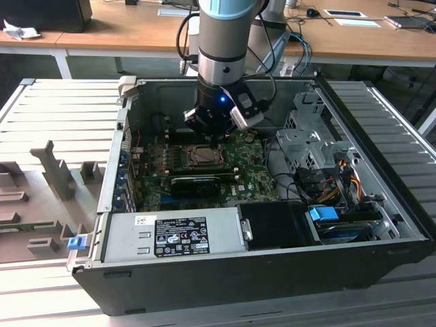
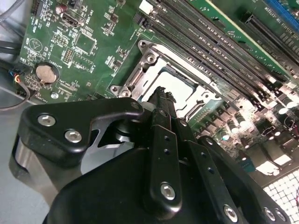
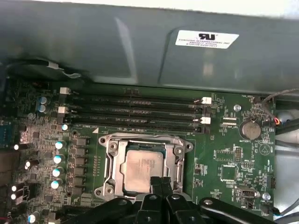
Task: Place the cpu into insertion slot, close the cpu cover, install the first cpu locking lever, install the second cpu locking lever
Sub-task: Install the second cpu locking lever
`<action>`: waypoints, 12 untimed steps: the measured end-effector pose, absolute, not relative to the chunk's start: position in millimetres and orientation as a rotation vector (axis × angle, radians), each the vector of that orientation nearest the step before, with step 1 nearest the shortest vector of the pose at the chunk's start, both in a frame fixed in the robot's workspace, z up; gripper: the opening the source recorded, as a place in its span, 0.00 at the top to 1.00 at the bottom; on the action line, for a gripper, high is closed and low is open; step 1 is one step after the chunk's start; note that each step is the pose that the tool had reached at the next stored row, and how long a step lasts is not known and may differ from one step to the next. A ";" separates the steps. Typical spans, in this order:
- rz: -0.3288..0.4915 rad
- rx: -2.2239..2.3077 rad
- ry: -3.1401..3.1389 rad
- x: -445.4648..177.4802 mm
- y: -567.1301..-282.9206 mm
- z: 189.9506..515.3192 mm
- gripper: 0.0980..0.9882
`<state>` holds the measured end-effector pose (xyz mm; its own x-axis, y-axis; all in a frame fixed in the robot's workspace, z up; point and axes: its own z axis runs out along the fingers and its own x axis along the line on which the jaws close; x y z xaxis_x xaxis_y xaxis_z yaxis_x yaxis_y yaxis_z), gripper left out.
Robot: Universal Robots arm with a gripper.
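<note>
Wooden desks (image 1: 136,34) behind — perhaps daylit.

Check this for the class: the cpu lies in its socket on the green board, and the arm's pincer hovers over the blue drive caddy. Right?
Not quite. The cpu does lie in the insertion slot, but the pincer hovers at that socket's edge, not over the blue caddy, as the first wrist view shows.

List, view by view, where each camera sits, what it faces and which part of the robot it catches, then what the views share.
Exterior view: off the arm, above the open computer case, looking down; the arm reaches inside.
First wrist view: on the arm, facing the green board; the cpu sits in the insertion slot, gripper at its edge.
Second wrist view: on the arm, behind the gripper, facing the cpu.
Shared: both wrist views show cpu, slot and fingers.
</note>
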<state>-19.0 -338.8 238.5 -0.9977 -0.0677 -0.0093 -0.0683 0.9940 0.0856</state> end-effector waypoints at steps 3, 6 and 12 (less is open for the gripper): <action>0.135 -0.107 3.130 -19.0 -339.2 242.8 0.99; 0.135 -0.107 3.130 -18.9 -340.0 244.4 0.99; 0.135 -0.107 3.130 -19.0 -346.9 244.5 0.99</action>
<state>-19.0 -346.9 244.5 -0.9977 -0.0677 -0.0093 -0.0683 0.9940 0.0856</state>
